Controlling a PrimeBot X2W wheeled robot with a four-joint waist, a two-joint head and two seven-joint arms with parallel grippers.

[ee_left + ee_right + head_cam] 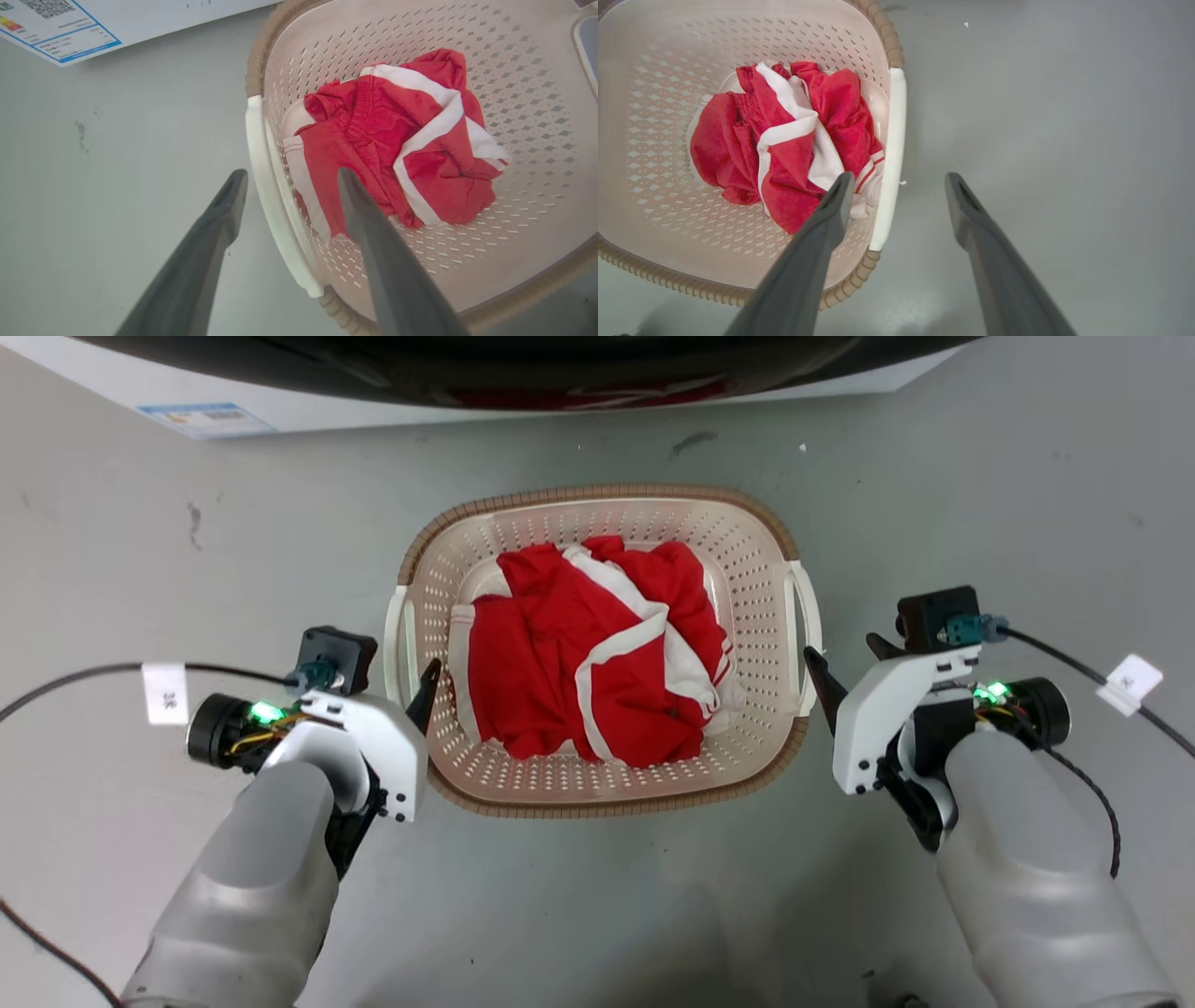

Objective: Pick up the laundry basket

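— Where do we have the basket (579, 784)?
— Right between our two claws, upright on the floor (597, 915), mouth up. Its long axis runs from the left claw (290, 177) straight across to the right claw (899, 179). There is a white handle at each short end, one toward each claw.
— How do we stand on the left?
— The left claw is spread wide and grips nothing. One finger hangs outside the basket over bare floor and the other over the inside. The left handle (275, 196) lies in the gap between them. We cannot tell whether either finger touches it.
— And on the right?
— Much the same, mirrored. The right claw is wide too, with nothing held. Its inner finger is at the right handle, and its outer finger is over the floor.
— What lies in the basket?
— That crumpled red cloth with white bands, on the bottom, about midway between our claws.
— And the surface?
— We see a smooth grey floor with a few dark scuffs (193, 523), some ahead of the left claw and one past the basket's far rim.
— The room?
— Beyond the basket, ahead of both claws, stands a white machine (84, 378) with a dark curved front. A blue-edged label (205, 418) sits on it, ahead of the left claw.
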